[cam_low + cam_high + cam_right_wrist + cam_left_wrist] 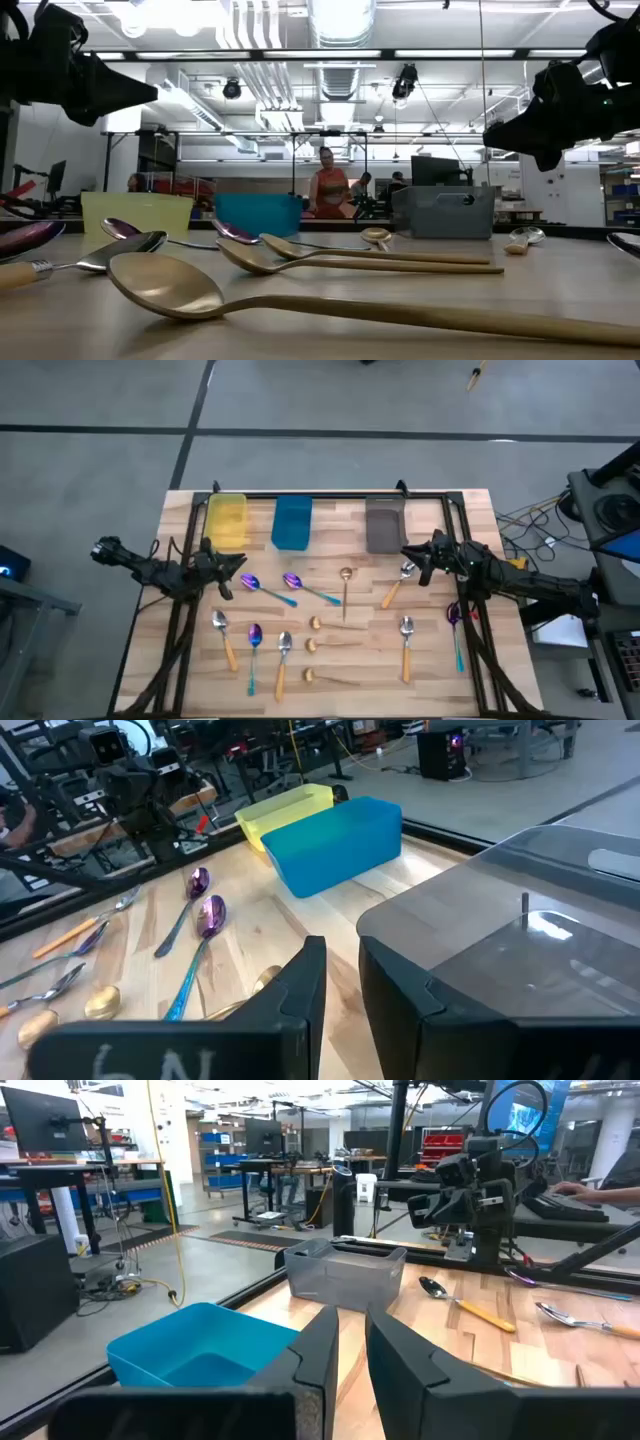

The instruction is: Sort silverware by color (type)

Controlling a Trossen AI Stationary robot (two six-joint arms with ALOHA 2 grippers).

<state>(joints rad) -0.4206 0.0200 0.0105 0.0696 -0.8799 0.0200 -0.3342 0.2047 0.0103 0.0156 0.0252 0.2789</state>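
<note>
Twelve spoons lie loose on the wooden table (430, 660), none of them in a bin. There are four purple spoons with teal handles (254, 632): two side by side left of centre, one nearer the front edge, and one off at the right. That last one is beside the black frame rail in the high view. Four silver spoons with orange handles (406, 627) are spread from left to right. The four gold spoons (346, 574) sit around the middle. From above, three of them read as little more than bowls, their thin handles hard to trace. The low view shows those long handles plainly, close in front.

Along the far edge stand three bins: a yellow bin (227, 520) on the left, a blue bin (292, 522) in the middle and a grey bin (385, 525) on the right.

The left gripper (352, 1312) hovers above the table's left side, near the pair of purple spoons. The right gripper (340, 948) hangs just in front of the grey bin. The wrist views show the fingers up close: each pair is drawn nearly together, probably with a slim gap, and grips nothing. The low view alone shows a person (328, 190) standing in the room beyond the table.
</note>
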